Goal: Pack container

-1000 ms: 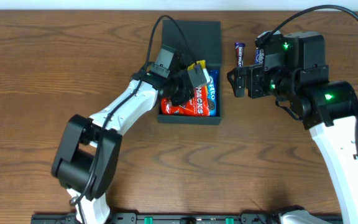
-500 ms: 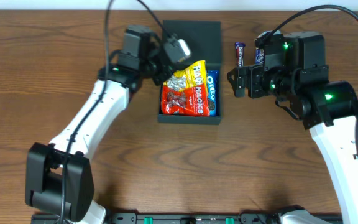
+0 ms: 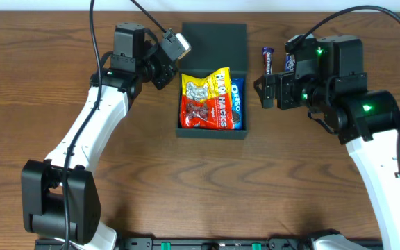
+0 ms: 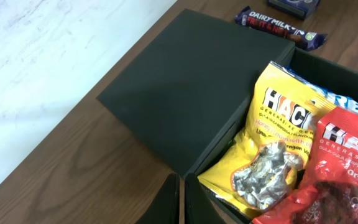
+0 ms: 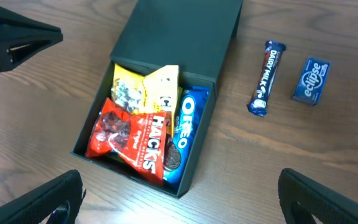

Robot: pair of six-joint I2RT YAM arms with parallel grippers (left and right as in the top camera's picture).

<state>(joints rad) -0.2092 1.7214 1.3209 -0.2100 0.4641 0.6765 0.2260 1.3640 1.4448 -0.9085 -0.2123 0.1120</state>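
Observation:
The container (image 3: 214, 45) is a dark box with its flat lid lying open behind it; it also shows in the left wrist view (image 4: 191, 93) and the right wrist view (image 5: 179, 31). In the box lie a yellow Hacks packet (image 3: 203, 85), a red Hacks packet (image 3: 203, 117) and a blue Oreo pack (image 3: 235, 104). My left gripper (image 3: 167, 73) is shut and empty, just outside the box's left wall near the hinge (image 4: 178, 202). My right gripper (image 3: 264, 92) is open and empty, above the table to the right of the box (image 5: 191, 205).
A Dairy Milk bar (image 3: 267, 61) lies right of the lid and shows in the right wrist view (image 5: 267, 78). A blue Eclipse pack (image 5: 311, 81) lies beside it, partly under my right arm in the overhead view. Bare wooden table surrounds the box.
My left gripper let go of the red packet, which now lies in the box. It drew back up and left, out of the box. The right arm has not moved.

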